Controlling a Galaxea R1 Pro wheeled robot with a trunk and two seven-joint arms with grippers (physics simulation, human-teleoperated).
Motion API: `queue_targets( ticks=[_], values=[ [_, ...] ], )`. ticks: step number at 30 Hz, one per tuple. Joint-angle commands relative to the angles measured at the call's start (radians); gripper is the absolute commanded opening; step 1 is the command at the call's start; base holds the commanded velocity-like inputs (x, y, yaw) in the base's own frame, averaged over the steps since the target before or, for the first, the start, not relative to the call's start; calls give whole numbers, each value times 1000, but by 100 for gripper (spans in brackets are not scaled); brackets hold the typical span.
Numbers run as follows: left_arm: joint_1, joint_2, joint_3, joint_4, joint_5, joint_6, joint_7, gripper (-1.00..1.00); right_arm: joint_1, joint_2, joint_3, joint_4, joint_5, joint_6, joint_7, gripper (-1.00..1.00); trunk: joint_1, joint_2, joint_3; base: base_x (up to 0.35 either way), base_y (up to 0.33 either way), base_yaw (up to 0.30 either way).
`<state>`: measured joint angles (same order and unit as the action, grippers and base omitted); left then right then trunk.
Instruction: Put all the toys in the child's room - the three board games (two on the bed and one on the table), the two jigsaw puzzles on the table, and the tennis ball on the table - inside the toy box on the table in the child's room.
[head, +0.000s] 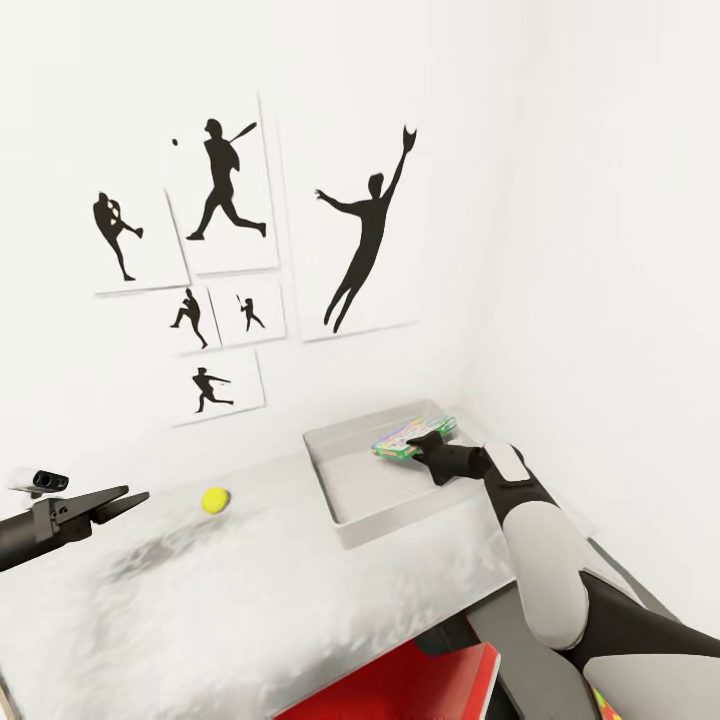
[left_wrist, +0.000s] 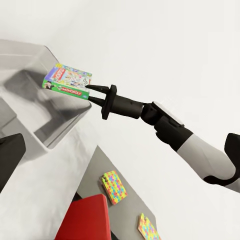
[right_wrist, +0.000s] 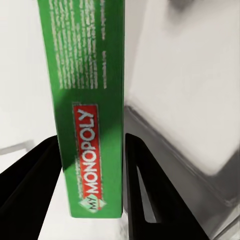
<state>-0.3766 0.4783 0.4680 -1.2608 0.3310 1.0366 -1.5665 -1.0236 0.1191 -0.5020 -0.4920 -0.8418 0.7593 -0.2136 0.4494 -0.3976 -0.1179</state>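
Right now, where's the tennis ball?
In the head view the tennis ball sits on the light grey table, left of the toy box and just right of the left gripper.

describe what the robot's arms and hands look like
The right arm has glossy white-grey shells with black joints and a matte black wrist. The right hand is black, with a flat cross-plate and two thin tapering fingers. The left hand is also black, with pointed fingers and a small grey camera block above.

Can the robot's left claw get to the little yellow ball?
Probably yes. The left claw hangs over the table beside the tennis ball, holding nothing, and nothing stands between them.
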Motion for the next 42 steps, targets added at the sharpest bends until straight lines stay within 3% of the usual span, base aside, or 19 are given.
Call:
queue_targets(
  ticks=[1,42],
  values=[
    [-1,0,0,0,-1,11,-4,100,-1,0,-6,-2,-11,3,-10,-100,1,-2,-3,0,0,-2],
    [-1,0,1,0,0,11,-4,100,-29,-14,-7,-8,-8,-16,-12,-100,1,-2,-35,0,0,0]
  ],
)
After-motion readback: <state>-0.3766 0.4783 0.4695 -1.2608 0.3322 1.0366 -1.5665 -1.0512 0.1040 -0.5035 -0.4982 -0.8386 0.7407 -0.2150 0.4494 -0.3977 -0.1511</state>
